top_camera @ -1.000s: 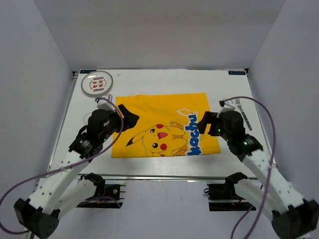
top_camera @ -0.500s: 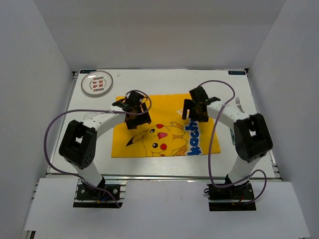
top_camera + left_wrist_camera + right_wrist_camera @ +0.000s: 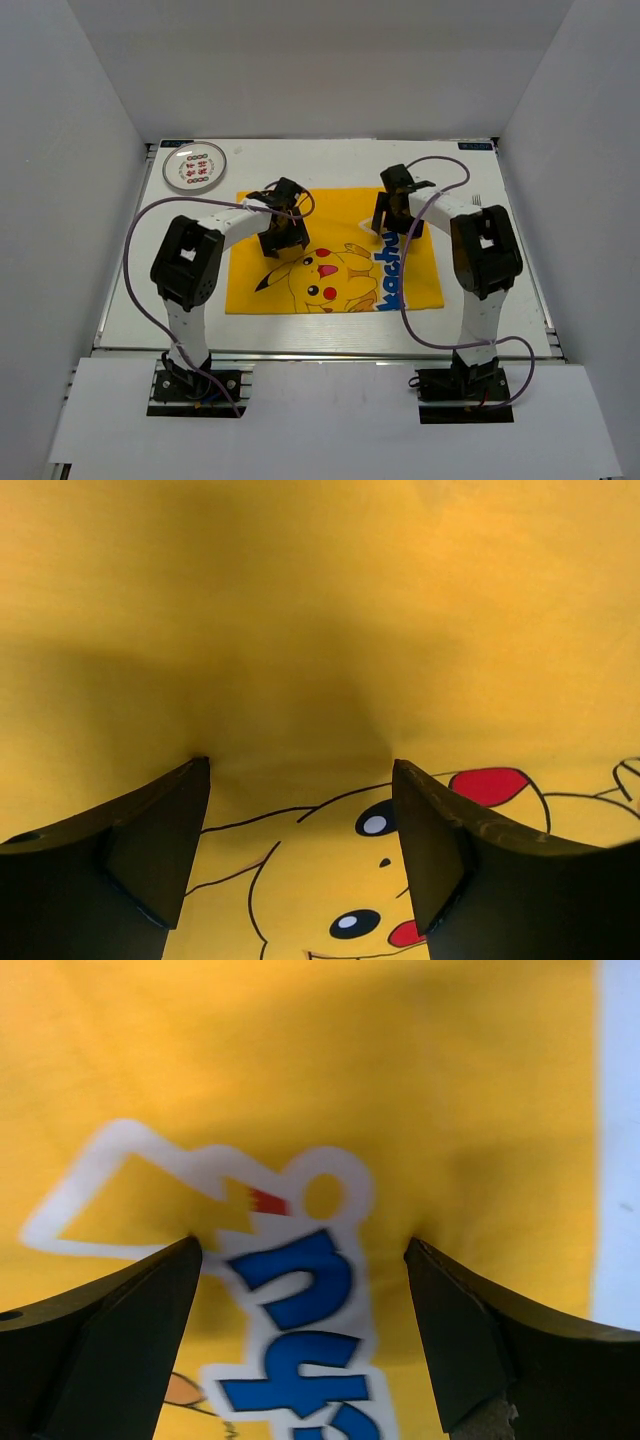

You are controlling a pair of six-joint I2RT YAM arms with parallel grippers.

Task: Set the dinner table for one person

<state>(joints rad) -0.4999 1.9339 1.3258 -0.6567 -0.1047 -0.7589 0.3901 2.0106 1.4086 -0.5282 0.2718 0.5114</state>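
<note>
My left claw (image 3: 300, 765) gapes wide and empty, low over the yellow cloth (image 3: 335, 290) by Pikachu's ear. My right claw (image 3: 305, 1245) is just as wide, above the blue lettering. Both have swung in from the cloth's side edges. The cloth lies on the dinner table (image 3: 330, 160), with the plate (image 3: 194, 167) at its far-left corner.

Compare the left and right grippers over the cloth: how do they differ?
The left gripper is above Pikachu's face; the right gripper above the blue lettering. The right gripper is near the cloth edge, with table showing; the left gripper's view is all cloth. Both open, empty.
</note>
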